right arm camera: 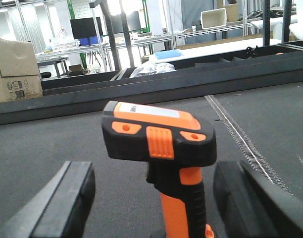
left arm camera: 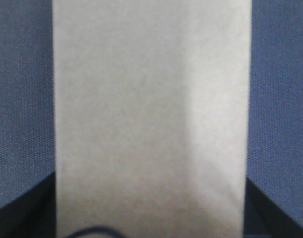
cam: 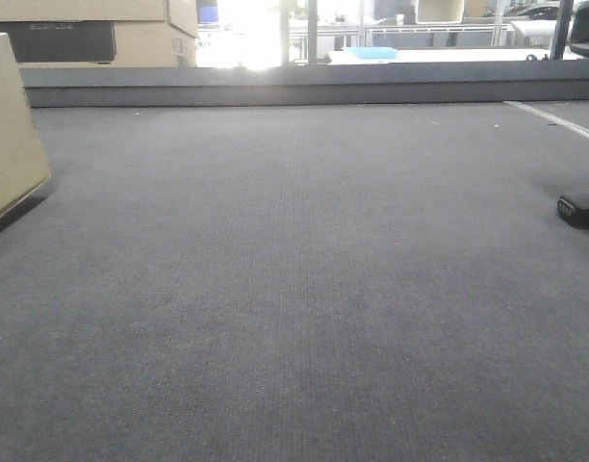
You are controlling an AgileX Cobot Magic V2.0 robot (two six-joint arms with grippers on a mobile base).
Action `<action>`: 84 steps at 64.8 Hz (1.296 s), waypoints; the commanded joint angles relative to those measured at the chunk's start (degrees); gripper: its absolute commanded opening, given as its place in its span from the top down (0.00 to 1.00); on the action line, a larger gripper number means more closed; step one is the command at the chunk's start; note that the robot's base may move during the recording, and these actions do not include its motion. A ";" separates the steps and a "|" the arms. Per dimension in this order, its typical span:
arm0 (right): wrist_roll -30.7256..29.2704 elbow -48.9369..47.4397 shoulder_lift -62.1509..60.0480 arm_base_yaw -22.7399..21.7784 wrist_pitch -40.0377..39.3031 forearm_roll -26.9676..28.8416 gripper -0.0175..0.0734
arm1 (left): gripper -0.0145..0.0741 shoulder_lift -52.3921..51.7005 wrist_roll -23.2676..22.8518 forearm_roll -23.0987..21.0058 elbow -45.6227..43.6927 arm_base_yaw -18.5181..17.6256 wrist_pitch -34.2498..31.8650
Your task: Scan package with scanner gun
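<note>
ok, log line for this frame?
left gripper: at package, grip unclear | right gripper: open, straddling upright scanner gun | scan: pending

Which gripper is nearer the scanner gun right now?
Right. Its open fingers flank the scanner gun without touching. The left wrist view shows the package, close up.

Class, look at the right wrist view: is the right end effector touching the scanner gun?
Apart. The right wrist view shows the scanner gun standing between the right end effector's open fingers, carpet visible on both sides.
</note>
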 commanded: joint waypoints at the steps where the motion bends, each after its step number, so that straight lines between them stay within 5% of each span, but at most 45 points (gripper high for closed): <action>1: -0.01 0.14 -0.46 -0.30 -0.61 -0.33 0.37 | 0.27 -0.42 -0.20 -0.12 -0.27 0.00 -0.42; 8: -0.01 0.02 -1.89 -0.30 0.58 -1.06 0.37 | 0.17 -0.77 -1.17 0.01 -0.27 0.00 -0.12; 22: -0.01 -1.86 -8.39 -0.30 10.23 -1.90 0.43 | 0.20 -3.44 -4.36 2.02 -0.27 0.00 1.30; 46: -0.01 -8.04 -23.31 -0.30 35.50 -6.22 0.85 | 0.34 -19.93 -5.19 5.26 -0.27 0.00 1.65; 54: -0.01 -10.58 -26.93 -0.19 44.06 -6.22 0.99 | 0.47 -25.43 -5.19 3.15 -0.27 0.00 1.79; 66: -0.01 -13.50 -31.30 -0.19 50.39 -5.96 0.99 | 0.97 -30.45 -5.19 1.77 -0.13 0.00 0.47; 76: -0.01 -13.72 -33.77 -0.19 54.31 -5.72 0.99 | 0.96 -34.41 -5.19 -3.89 4.26 0.00 -8.21; 84: -0.01 -13.72 -36.17 -0.19 56.12 -5.72 0.99 | 0.96 -40.04 -5.19 -7.60 13.02 0.00 -21.41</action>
